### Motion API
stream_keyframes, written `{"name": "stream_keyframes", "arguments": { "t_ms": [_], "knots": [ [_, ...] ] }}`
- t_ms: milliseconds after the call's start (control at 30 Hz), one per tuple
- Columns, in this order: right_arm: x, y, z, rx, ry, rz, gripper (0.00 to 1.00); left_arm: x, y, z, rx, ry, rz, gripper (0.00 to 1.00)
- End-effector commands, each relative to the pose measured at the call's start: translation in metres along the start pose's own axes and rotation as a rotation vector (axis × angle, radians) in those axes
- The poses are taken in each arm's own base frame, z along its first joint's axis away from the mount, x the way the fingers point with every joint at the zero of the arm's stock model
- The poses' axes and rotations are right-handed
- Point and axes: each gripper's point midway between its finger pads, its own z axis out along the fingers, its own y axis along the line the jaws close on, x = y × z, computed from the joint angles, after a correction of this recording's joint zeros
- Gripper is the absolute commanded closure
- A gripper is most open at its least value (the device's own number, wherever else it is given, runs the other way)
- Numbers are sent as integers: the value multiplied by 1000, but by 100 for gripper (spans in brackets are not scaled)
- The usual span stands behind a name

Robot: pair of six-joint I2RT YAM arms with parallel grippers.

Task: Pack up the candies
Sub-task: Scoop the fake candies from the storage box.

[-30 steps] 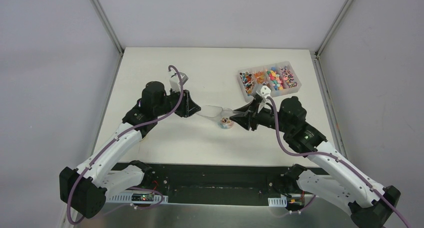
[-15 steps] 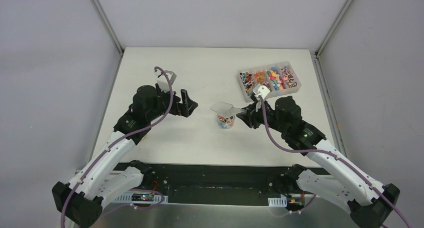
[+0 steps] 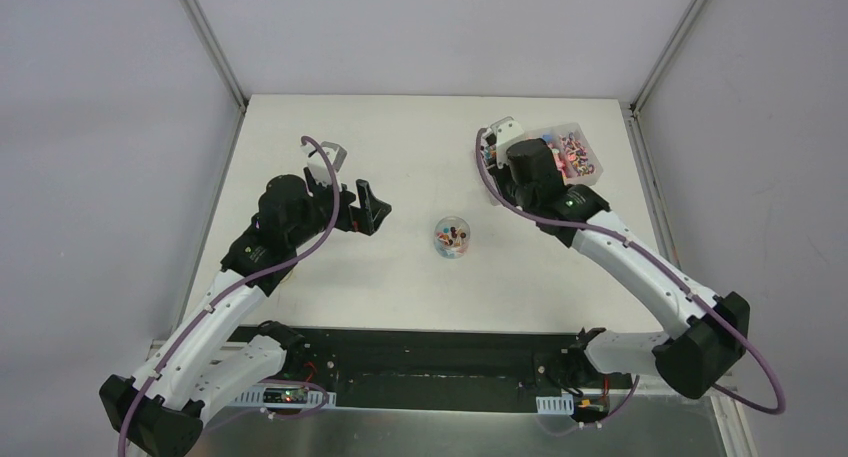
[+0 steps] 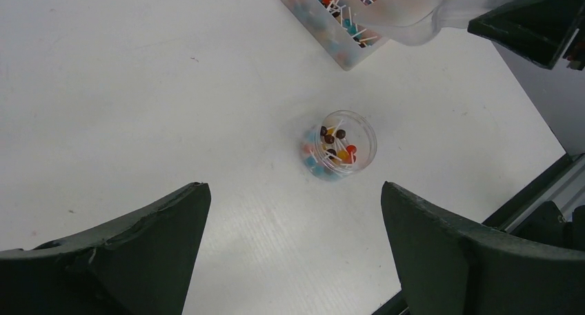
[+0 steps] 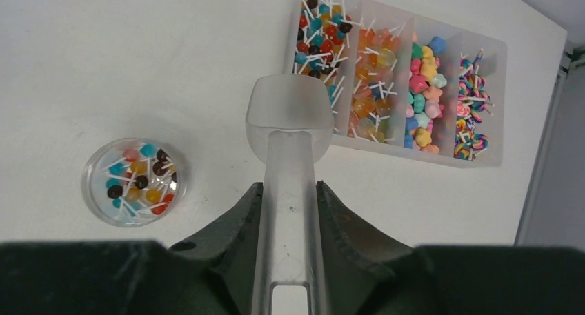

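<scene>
candies (image 5: 386,80): sorted in the four-compartment clear tray (image 5: 483,160) at the bench's (image 3: 400,137) far right, some in the round clear jar (image 5: 133,182) mid-bench | right end effector (image 5: 290,191): clamped on clear scoop (image 5: 290,115), bowl above the tray's edge | left end effector (image 4: 293,187): jaws wide, empty, left of the jar and apart from it

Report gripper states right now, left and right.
Left gripper: open, holding nothing.
Right gripper: closed on the handle of the clear scoop.
</scene>
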Motion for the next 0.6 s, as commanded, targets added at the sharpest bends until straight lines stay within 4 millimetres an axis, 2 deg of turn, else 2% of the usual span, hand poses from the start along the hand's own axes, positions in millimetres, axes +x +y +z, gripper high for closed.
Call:
{"name": "stream_keyframes", "arguments": {
  "t_ms": [0,200,567],
  "knots": [
    [-14,-30,2,146,19,6,100,1,-9,-1,42,-1,16,1],
    [-6,-48,26,176,83,6,100,0,-6,-2,30,-7,22,1],
    [15,-56,57,153,176,8,100,-3,-3,-4,7,-22,27,1]
  ]
}}
